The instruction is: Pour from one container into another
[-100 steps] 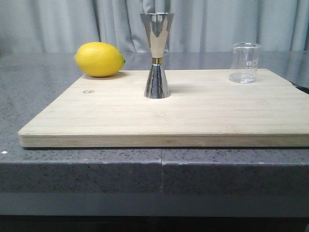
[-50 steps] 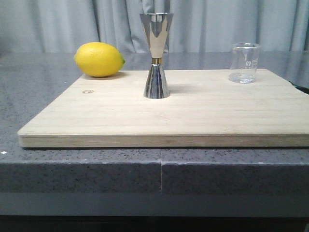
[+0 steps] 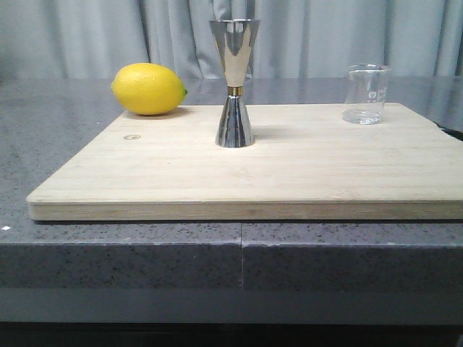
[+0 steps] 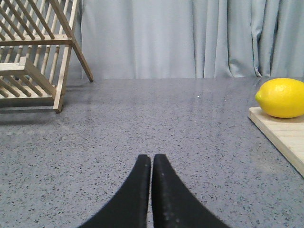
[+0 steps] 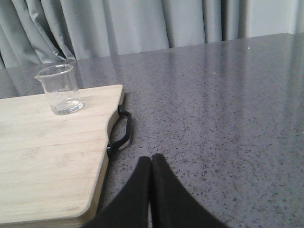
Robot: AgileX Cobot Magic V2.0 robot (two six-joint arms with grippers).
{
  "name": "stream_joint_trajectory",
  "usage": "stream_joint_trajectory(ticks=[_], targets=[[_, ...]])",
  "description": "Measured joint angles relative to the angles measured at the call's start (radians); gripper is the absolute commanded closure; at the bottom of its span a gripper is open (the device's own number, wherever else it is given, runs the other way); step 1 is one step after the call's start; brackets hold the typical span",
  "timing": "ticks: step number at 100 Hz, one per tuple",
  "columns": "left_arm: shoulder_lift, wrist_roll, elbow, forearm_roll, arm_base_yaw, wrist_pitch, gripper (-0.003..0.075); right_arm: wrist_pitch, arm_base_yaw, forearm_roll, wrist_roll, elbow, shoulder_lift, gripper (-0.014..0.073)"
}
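Note:
The clear glass beaker [image 3: 366, 94] stands upright at the back right of the wooden board [image 3: 289, 173]; the right wrist view shows the beaker [image 5: 60, 89] too. The tall steel jigger [image 3: 234, 83] with its gold waist band stands upright mid-board. Neither gripper appears in the front view. My left gripper [image 4: 151, 159] is shut and empty over the grey counter, left of the board. My right gripper [image 5: 150, 160] is shut and empty over the counter, just off the board's right edge, well short of the beaker.
A yellow lemon [image 3: 149, 88] rests at the board's back left corner, lemon [image 4: 282, 97] also seen by the left wrist. A black handle [image 5: 121, 130] sticks out from the board's right edge. A wooden dish rack [image 4: 35, 52] stands on the counter far left. Grey curtains hang behind.
Nothing on the board has moved; the front view has only shifted very slightly.

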Motion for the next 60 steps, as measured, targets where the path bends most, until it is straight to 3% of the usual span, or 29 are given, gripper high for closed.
stream_joint_trajectory(ticks=[60], targets=[[0.000,0.000,0.000,0.000,0.000,0.000,0.0741,0.002,0.000,-0.037,0.000,0.000,0.000,0.0656]])
